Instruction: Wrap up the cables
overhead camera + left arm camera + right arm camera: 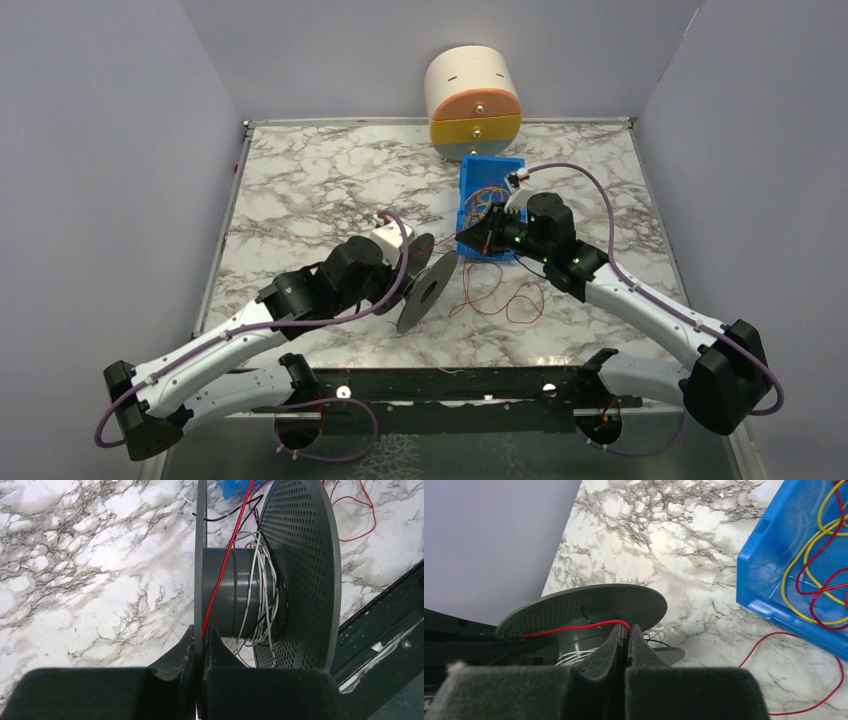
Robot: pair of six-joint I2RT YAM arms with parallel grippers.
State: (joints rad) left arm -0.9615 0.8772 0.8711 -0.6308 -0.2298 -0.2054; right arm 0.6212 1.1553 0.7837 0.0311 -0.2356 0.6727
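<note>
We are viewing the grey spool held up above the marble table, between the two arms and just in front of the left one. The left gripper is clamping the spool's thin perforated flange, with both fingers pressed tight against it. The other flange is facing the near edge of the table. White wires and some black wire are lying in loose turns on the hub close to that other flange. The red cable is crossing the bare part of the hub at a slant and running down to the left gripper's fingertips. The right gripper is pinching the same red cable between fully closed fingers, just beside the spool's rim, and the cable is stretching from there into the gap between the flanges. Beyond the right gripper, the rest of the red cable is lying in loose loops on the table. The loops are just in front of the blue bin, which is holding a tangle of coloured wires.
</note>
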